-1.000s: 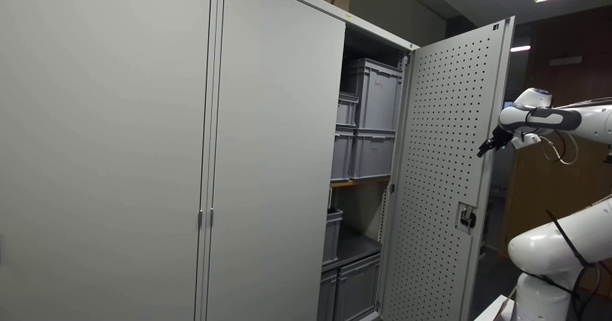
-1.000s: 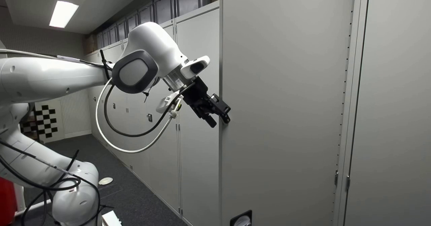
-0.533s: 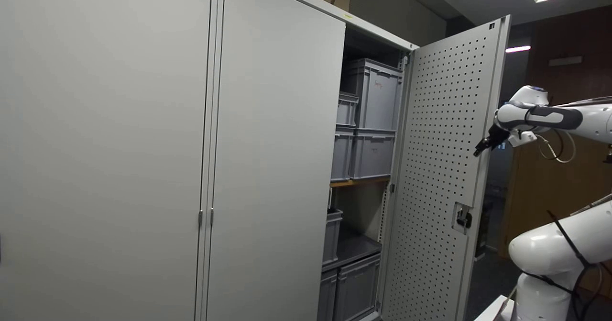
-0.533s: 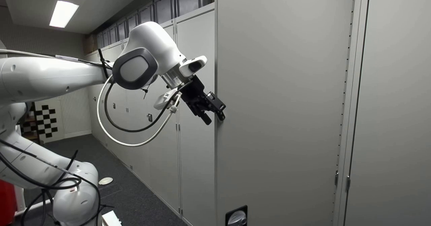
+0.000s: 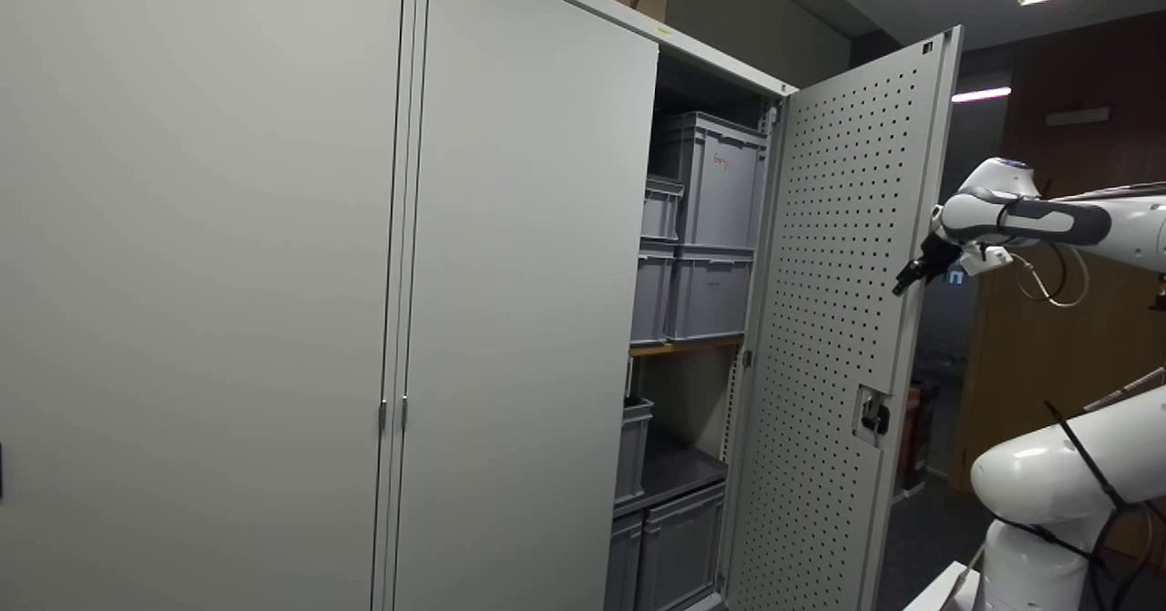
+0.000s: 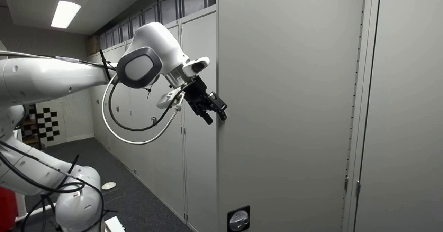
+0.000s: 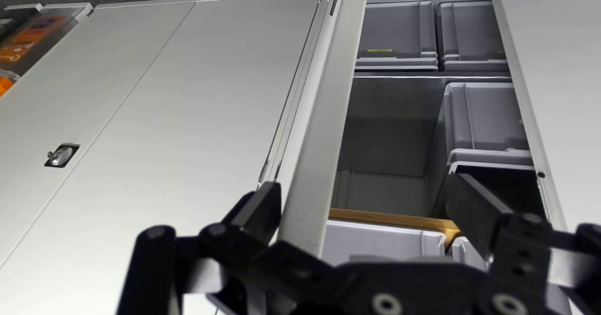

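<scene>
My black gripper (image 7: 366, 183) stands open astride the free edge of a tall grey cabinet door (image 7: 324, 118). In the wrist view the left finger (image 7: 267, 211) lies close along the door's outer face; whether it presses there I cannot tell. The right finger (image 7: 474, 207) is well apart from the door, over the cabinet's opening. An exterior view shows the gripper (image 6: 216, 119) at the door's (image 6: 277, 104) edge, one finger on the outer side. The door's perforated inner face (image 5: 820, 229) and lock (image 5: 873, 417) show in an exterior view, and a round handle (image 6: 238, 220) sits on its outside.
Grey bins (image 5: 720, 192) are stacked on the cabinet's shelves, one board of wood (image 5: 683, 349) between them. A closed door (image 5: 537, 229) adjoins the opening. Further closed cabinets (image 6: 155, 149) line the wall. A loop of cable (image 6: 138, 142) hangs below the wrist.
The door has swung a little toward the cabinet, its edge shifting left in both exterior views. My gripper has travelled along with that edge, staying open.
</scene>
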`<state>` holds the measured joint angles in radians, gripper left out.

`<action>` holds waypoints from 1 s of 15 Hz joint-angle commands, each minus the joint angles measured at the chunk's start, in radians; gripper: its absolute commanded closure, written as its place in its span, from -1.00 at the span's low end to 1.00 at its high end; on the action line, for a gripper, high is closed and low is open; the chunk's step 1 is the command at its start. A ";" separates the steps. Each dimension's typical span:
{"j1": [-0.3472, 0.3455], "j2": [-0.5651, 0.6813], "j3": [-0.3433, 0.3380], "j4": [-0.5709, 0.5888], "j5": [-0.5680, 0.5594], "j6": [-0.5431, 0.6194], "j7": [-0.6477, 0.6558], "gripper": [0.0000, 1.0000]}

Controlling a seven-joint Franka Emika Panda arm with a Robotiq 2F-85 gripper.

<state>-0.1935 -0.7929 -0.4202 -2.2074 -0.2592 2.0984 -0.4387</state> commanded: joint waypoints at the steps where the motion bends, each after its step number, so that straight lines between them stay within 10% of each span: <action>1: 0.070 0.086 0.014 0.061 0.036 0.085 0.002 -1.00; 15: 0.126 0.089 0.061 0.071 0.052 0.060 0.041 -1.00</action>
<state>-0.1214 -0.8138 -0.3535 -2.2076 -0.2383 2.0568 -0.3842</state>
